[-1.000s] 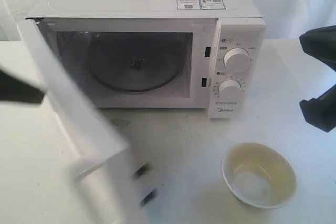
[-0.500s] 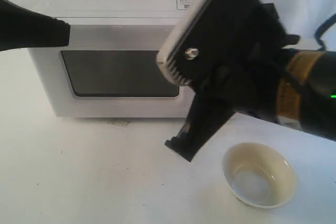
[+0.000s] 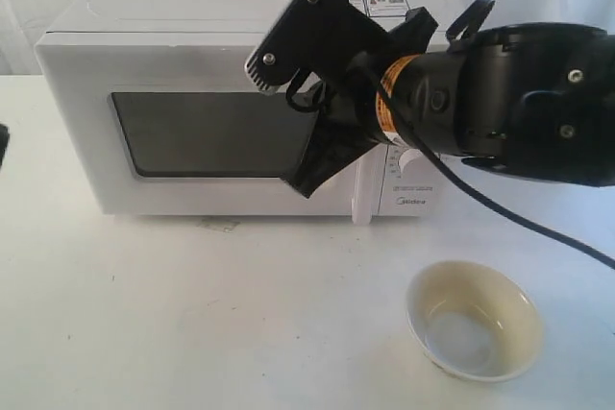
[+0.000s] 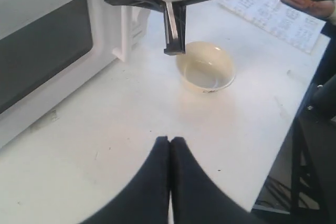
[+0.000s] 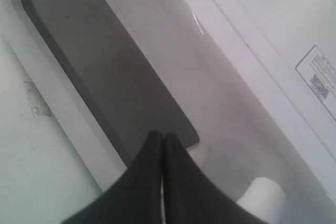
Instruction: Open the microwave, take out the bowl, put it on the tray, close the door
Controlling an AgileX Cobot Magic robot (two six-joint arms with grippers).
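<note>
The white microwave stands at the back with its door closed; the dark window and the lower end of the bar handle show. My right gripper is shut and empty, hovering in front of the door's window near the handle; its wrist view shows the shut gripper over the window. The cream bowl sits on the bare white table, front right. My left gripper is shut and empty above the table, well short of the bowl. No tray is in view.
The right arm's bulky black body covers the upper part of the knob panel. A printed sheet lies on the table beyond the bowl. The table's edge drops off near the left gripper.
The door, swung wide open a second ago, is now closed. The right arm has moved in front of the door by the handle. The left arm has drawn back off the left edge.
</note>
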